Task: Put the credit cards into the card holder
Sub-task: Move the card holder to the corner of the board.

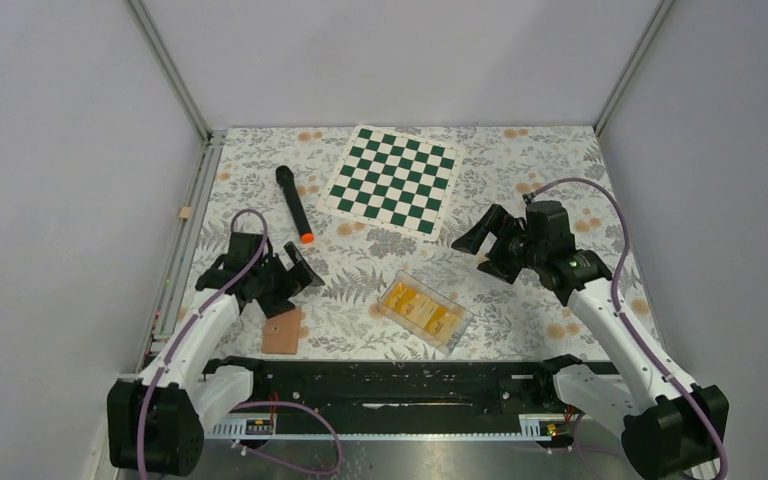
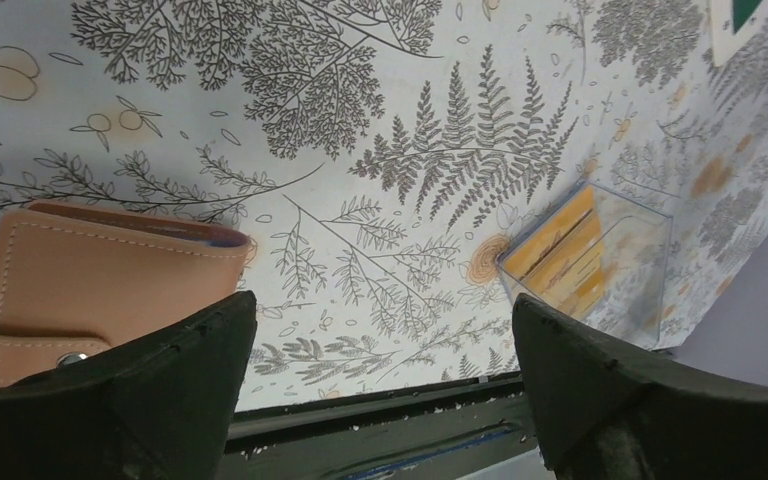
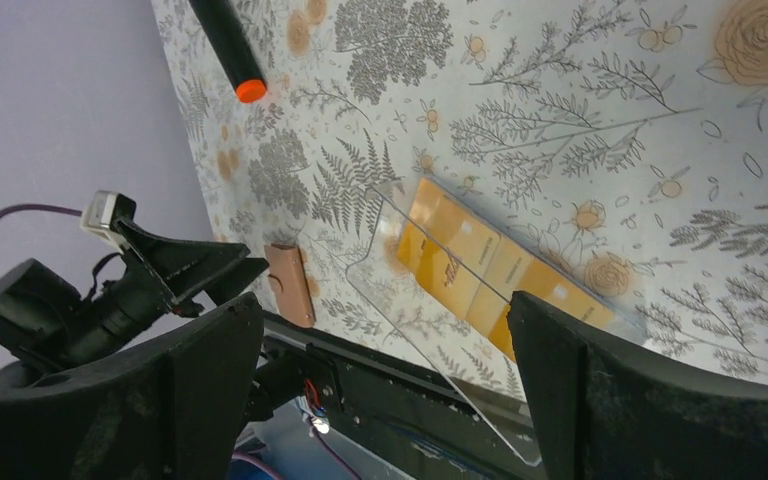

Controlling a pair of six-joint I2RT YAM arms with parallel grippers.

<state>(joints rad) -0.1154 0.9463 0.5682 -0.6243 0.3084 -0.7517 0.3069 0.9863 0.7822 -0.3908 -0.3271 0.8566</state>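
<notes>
Cards (image 1: 420, 305) lay in the clear box (image 1: 463, 322), holder (image 1: 283, 331) shut near my left gripper (image 1: 296, 270). Left and right gripper (image 1: 480, 245) both gaped, empty. I judged the holder wanted opening first, by its snap tab (image 2: 30, 350).

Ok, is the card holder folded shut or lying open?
Folded shut: the card holder lies flat, with its snap tab wrapped across the edge.

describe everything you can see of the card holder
The card holder is a small tan, leather-looking wallet with pale stitching and a studded snap tab. It lies flat, folded shut, on the floral table near its front edge, left of the clear box. Nothing seems to touch it; the open left end effector hangs close by.
</notes>
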